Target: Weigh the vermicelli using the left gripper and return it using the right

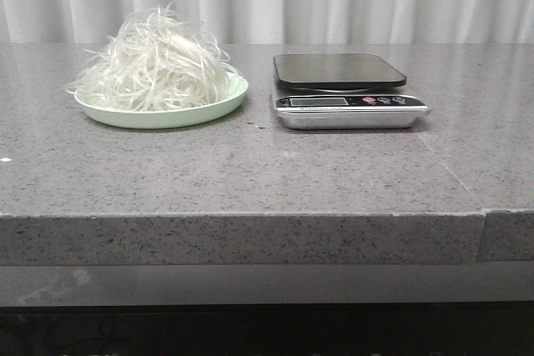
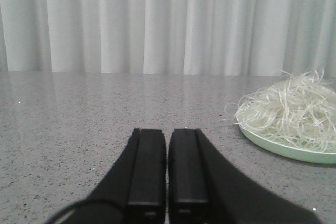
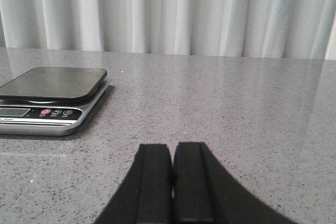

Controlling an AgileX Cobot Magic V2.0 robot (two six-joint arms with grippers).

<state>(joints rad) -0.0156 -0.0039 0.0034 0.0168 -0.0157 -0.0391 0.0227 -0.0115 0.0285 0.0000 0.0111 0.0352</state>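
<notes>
plate (image 2: 283, 148): right side cut off by the left wrist view's edge
scale (image 3: 47, 114): left corner cut off in the right wrist view
scale display (image 1: 318, 102): reading too small to tell
scale buttons (image 1: 384, 100): markings too small to read

The vermicelli (image 1: 157, 62) is a fluffy mound of thin, curly, translucent white strands heaped on a pale green plate (image 1: 213, 109) at the far left of the table (image 1: 250, 172). It fills the plate nearly rim to rim, with loose strands sticking up and over the left edge. The left end effector (image 2: 167, 169), black and matte, hovers low over the table, its fingers nearly touching, well apart from the mound.
</notes>
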